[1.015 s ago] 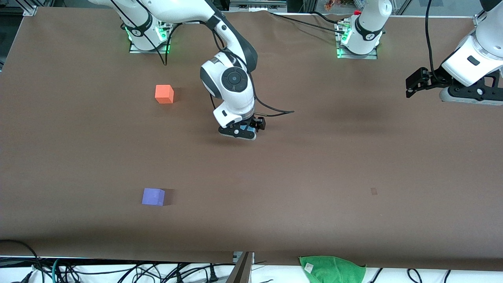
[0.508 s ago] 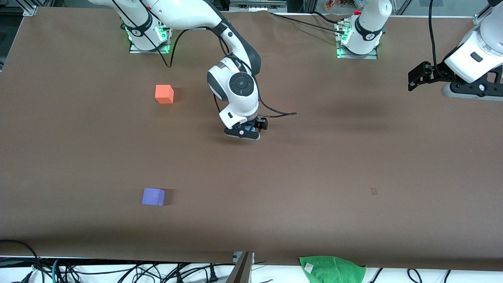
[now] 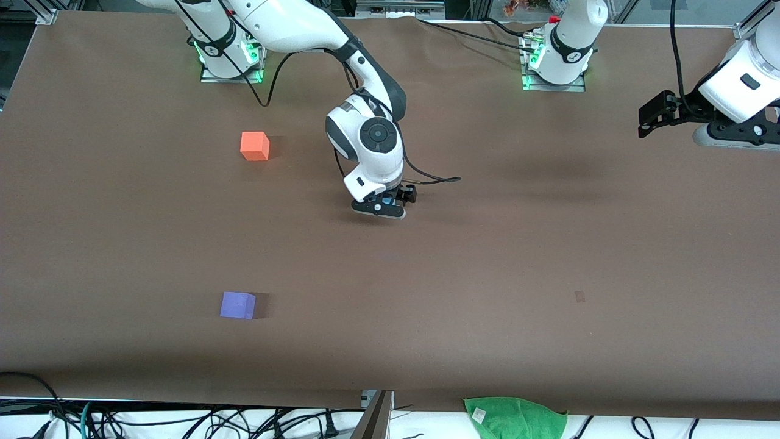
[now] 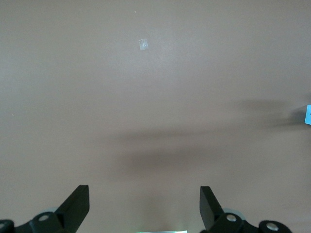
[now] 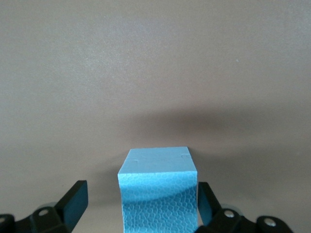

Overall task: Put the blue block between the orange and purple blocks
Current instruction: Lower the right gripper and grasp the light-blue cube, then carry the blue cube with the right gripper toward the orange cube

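Note:
The blue block (image 5: 158, 189) is a sky-blue cube on the table between the fingers of my right gripper (image 5: 141, 194). The fingers are open around it, with a clear gap on one side. In the front view the right gripper (image 3: 379, 208) is down at the table's middle and a bit of the blue block (image 3: 387, 199) shows under the hand. The orange block (image 3: 254, 146) lies toward the right arm's end, close to the bases. The purple block (image 3: 237, 305) lies nearer the front camera. My left gripper (image 3: 731, 135) is open and empty, raised over the left arm's end of the table; in its own view (image 4: 144, 199) it has only bare table under it.
A green cloth (image 3: 515, 417) hangs off the table's front edge. Cables lie below that edge and near the arm bases. A small pale mark (image 3: 579, 297) is on the brown table cover (image 3: 487, 256).
My right gripper has shifted a little toward the left arm's end and settled low over the blue block. My left arm has drawn farther toward its end of the table.

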Available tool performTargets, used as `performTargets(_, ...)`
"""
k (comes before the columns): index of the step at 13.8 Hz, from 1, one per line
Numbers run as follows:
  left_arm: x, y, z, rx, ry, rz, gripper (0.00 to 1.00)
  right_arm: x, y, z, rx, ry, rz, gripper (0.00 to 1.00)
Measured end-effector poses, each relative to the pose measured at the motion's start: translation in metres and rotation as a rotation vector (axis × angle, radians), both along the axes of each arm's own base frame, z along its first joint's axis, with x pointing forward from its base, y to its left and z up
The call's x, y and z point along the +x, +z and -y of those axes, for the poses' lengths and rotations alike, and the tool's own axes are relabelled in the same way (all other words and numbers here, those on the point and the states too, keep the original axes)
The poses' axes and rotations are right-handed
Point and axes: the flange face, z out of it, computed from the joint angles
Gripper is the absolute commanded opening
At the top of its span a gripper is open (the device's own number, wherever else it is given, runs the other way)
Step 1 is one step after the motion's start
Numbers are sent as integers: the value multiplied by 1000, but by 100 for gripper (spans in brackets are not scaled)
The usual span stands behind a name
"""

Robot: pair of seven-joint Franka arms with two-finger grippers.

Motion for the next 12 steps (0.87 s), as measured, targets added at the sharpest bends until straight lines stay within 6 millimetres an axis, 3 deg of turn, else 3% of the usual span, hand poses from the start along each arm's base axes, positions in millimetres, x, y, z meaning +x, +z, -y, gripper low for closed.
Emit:
performTargets(5, 1, 0, 0, 0, 0, 0, 100, 0, -10, 1, -10, 5, 1, 98)
performTargets(8, 1, 0, 0, 0, 0, 1, 100, 0, -13, 1, -9, 5, 4, 49)
performTargets(10, 1, 0, 0, 0, 0, 1, 100, -1, -16, 1, -11, 6, 2, 38)
performTargets(12, 1, 0, -1, 0, 1, 0, 100, 0, -16, 1, -10, 7, 4, 38)
